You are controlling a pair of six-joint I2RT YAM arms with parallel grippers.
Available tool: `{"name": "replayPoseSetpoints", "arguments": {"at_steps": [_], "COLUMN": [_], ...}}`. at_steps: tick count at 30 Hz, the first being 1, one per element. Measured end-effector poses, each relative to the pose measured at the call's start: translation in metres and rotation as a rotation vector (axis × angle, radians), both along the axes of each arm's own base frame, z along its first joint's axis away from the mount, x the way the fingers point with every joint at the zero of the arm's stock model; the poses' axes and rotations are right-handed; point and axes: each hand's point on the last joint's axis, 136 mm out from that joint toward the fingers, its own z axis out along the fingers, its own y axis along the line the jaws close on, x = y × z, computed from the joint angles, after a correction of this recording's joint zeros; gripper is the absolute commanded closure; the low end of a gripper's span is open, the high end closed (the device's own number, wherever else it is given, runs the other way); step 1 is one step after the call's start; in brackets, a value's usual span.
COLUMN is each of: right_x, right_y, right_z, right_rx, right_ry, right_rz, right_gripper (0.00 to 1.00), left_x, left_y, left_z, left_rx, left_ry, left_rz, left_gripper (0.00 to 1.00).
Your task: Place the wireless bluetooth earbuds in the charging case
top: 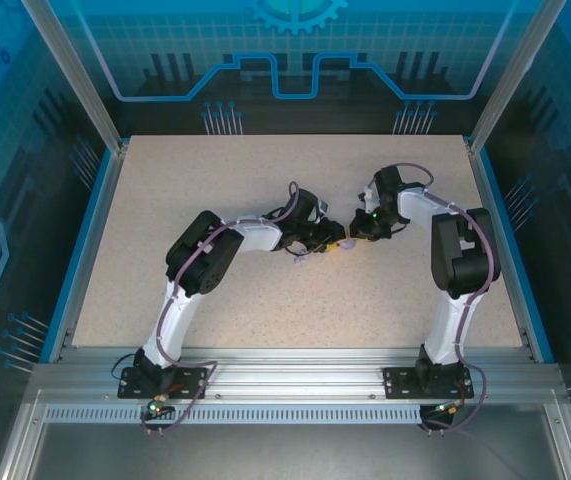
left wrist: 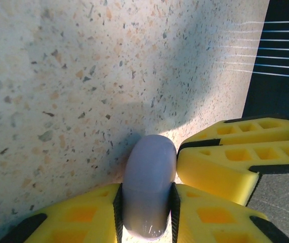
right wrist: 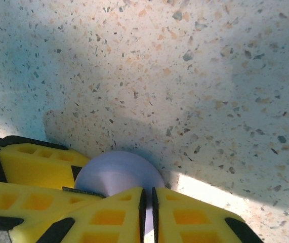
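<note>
Speckled table (top: 215,170): left end effector (left wrist: 147,195) clamps charging case (left wrist: 151,162), right end effector (right wrist: 148,197) closed.

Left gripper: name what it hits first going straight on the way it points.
The left gripper, clamped on the lavender case, points at the speckled table. The case would likely press into that first, though the depth is unclear.
</note>
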Motion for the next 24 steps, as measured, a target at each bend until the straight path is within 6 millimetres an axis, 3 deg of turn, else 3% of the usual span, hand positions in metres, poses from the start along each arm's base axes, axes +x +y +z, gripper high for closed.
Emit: {"name": "replayPoseSetpoints", "arguments": {"at_steps": [5, 8, 11, 14, 19, 24], "right_x": [-0.007, -0.014, -0.018, -0.018, -0.026, -0.042], "right_y": [-0.001, -0.002, -0.005, -0.012, -0.016, 0.001], "right_z": [0.006, 0.020, 0.054, 0.101, 0.168, 0.187], "right_rx": [-0.004, -0.001, 0.012, 0.039, 0.136, 0.276], "right_ry": [-0.001, -0.021, -0.098, -0.223, -0.398, -0.433], "right_rz": [-0.002, -0.004, -0.011, -0.029, -0.004, 0.099], "right_gripper": [0.78, 0.73, 0.64, 0.59, 0.54, 0.53], "left_x": [0.001, 0.001, -0.003, -0.007, -0.003, -0.008], "left_y": [-0.002, -0.001, 0.007, 0.021, 0.054, 0.087], "left_z": [0.003, 0.003, 0.006, 0.022, 0.093, 0.170], "left_rx": [-0.010, -0.006, 0.016, 0.036, 0.002, -0.067], "left_ry": [-0.011, -0.029, -0.052, -0.089, -0.260, -0.455], "left_rz": [-0.005, -0.015, -0.022, -0.032, -0.034, -0.052], "left_gripper": [0.86, 0.88, 0.88, 0.88, 0.88, 0.89]}}
